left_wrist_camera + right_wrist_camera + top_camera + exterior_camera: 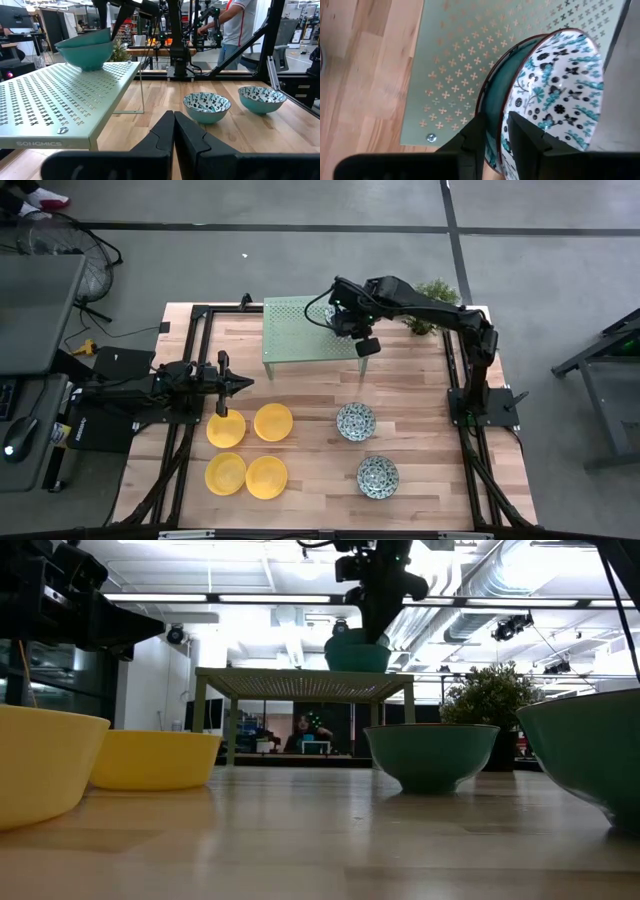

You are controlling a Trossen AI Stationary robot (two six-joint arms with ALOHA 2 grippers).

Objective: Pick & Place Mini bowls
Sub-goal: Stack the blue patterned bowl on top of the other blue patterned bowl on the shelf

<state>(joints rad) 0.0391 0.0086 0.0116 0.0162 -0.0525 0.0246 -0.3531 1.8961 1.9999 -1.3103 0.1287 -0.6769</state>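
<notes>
Four yellow bowls and two patterned bowls on the worktop, stacked patterned bowls on the rack under the right arm.

Worktop carries a pale green rack at the back and a potted plant beside it. Right gripper is over the rack, jaws narrow, straddling the rim of the top patterned bowl stacked on another; cannot tell if the grip is firm. Left gripper waits raised at the left, jaws closed, holding nothing. Yellow bowls sit in a square near the left gripper. Two patterned bowls stand right of them, apart.
</notes>
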